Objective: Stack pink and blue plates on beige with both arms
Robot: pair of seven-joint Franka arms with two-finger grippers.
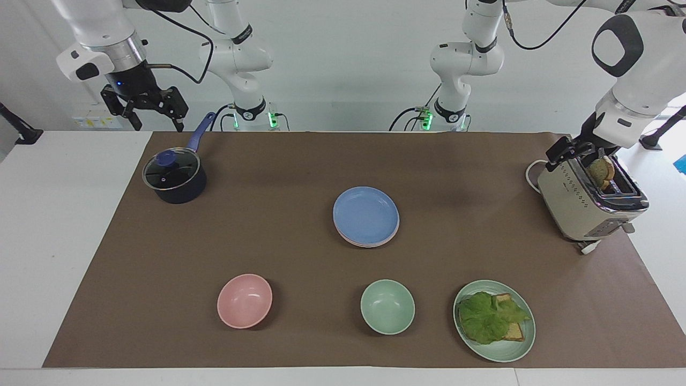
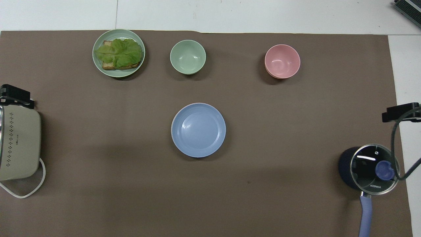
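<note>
1. While nothing on the surface (image 1: 268, 225) is being touched, the right end effector (image 1: 159, 126) hangs in the air with its fingers spread apart and empty, up over the robots' edge of the brown matte cover. Parked clear like that, I'd say it waits.
2. Just under it, a step out, sits a dark saucepan (image 1: 174, 179) with a glass lid, a blue knob and a long blue handle.
3. Well apart from both end effectors, roughly midway between them, sits the stack. The blue plate (image 1: 366, 214) is on top, flat, round, matte and shallow-rimmed.
4. A pale pink rim, the pink plate (image 1: 370, 245), peeks out beneath it. The beige plate I cannot make out separately at the bottom. The rims nest neatly, which is why the pile sits level; to my eye the stacking looks finished.
5. On to the left end effector (image 1: 579, 153). Its fingers are parted and grip nothing, and it hovers right at the top of the boxy cream toaster (image 1: 589, 206), beside the bread (image 1: 600, 172) standing in the slot.
</note>
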